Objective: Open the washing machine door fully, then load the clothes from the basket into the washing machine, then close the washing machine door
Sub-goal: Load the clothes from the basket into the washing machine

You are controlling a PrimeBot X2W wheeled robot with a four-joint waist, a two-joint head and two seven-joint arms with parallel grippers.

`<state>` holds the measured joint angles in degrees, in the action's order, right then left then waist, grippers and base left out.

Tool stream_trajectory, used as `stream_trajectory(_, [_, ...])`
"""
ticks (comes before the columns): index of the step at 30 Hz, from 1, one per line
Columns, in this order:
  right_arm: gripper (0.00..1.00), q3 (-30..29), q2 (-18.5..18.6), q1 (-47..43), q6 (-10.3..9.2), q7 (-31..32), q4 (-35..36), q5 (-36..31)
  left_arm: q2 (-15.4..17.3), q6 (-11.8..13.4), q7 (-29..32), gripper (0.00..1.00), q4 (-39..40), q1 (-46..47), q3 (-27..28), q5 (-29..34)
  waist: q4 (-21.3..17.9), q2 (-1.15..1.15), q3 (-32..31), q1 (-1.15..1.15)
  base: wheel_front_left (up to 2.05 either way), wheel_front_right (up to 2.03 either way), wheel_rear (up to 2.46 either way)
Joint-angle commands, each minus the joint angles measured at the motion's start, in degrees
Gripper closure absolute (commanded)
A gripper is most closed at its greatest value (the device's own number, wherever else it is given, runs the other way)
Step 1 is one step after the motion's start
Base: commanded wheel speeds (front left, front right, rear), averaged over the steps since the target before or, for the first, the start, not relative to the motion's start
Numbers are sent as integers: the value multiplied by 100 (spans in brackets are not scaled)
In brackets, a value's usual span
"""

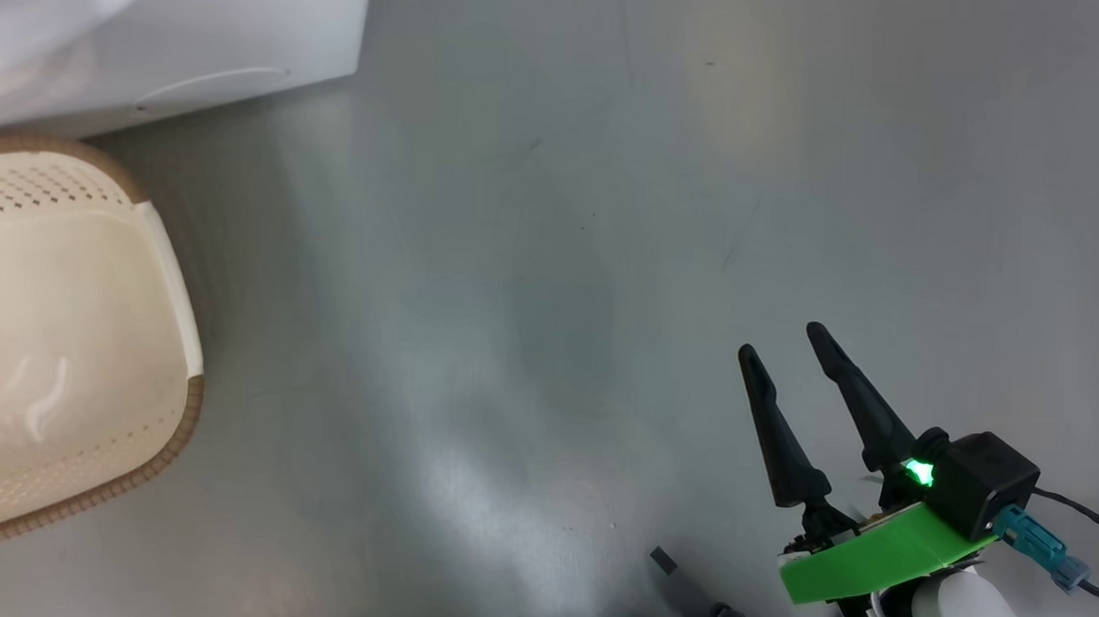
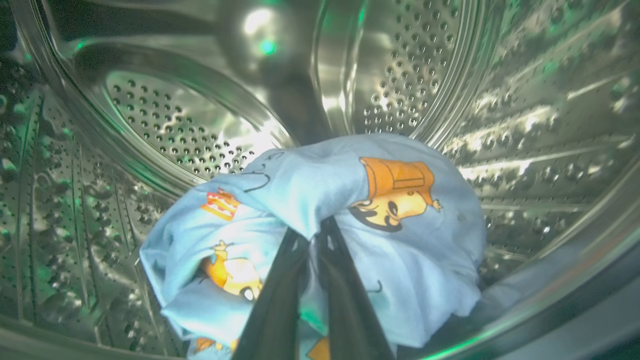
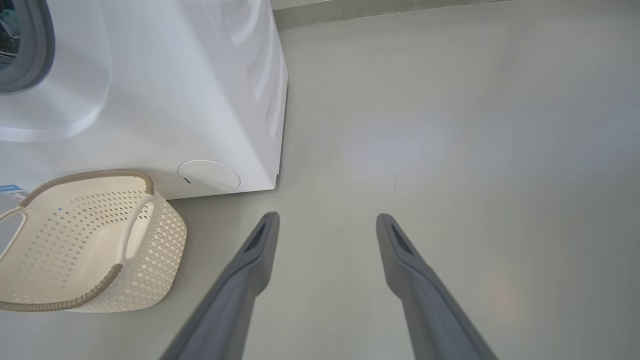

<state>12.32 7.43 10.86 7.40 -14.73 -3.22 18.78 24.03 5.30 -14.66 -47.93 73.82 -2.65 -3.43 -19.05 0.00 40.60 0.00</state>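
Head view: the basket [image 1: 188,417] is seen empty; the right gripper [image 1: 781,341] is spread, holding nothing.
Left wrist view: the clothes [image 2: 320,185] are pinched by the left gripper [image 2: 314,231], draped over its tips, inside the drum [image 2: 175,130].
Right wrist view: wide jaws are seen over the floor [image 3: 450,125].

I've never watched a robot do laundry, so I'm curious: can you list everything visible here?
washing machine: one, white, on the floor.
drum: one, perforated steel, inside the machine.
clothes: one bundle, light blue with orange cartoon figures, inside the drum.
basket: one, cream with a brown rim, on the floor beside the washing machine.
floor: one, grey, beneath it all.
left gripper: one, dark fingers, shut on the clothes in the drum.
right gripper: one, dark fingers, open above the floor.
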Motion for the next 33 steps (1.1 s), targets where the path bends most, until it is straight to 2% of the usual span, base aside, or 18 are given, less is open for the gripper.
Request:
stream_trajectory(1, [0,84,104,-199,9,-27,99,103,336,21,-33,100,-144,118,19,87,-62,0,-67,0,0,0,0])
stream_trajectory(3, [0,38,125,-279,9,-27,93,107,340,53,35,100,-471,236,-1,91,-77,0,-106,0,0,0,0])
stream_trajectory(4, [0,7,135,-321,9,-27,93,107,319,91,33,88,-583,293,2,80,-72,0,-121,0,0,0,0])
stream_trajectory(6, [0,-42,150,-393,9,-27,95,116,268,165,115,58,-843,394,-16,77,-57,0,-151,0,0,0,0])
stream_trajectory(7, [0,-55,158,-422,9,-27,92,118,245,212,165,19,-973,436,-37,91,-49,0,-176,0,0,0,0])
stream_trajectory(8, [0,-55,158,-422,9,-27,92,118,245,212,165,19,-973,436,-37,91,-49,0,-176,0,0,0,0])
stream_trajectory(9, [0,-61,160,-446,9,-27,88,128,225,256,193,0,-1084,474,-54,101,-46,0,-200,0,0,0,0])
stream_trajectory(18, [0,-164,150,-558,9,-27,101,159,-57,655,775,0,-1908,755,-36,-17,115,0,-374,0,0,0,0])
stream_trajectory(33, [0,-226,231,-566,9,-27,47,149,-680,724,489,0,-2344,343,88,-447,500,0,-985,0,0,0,0])
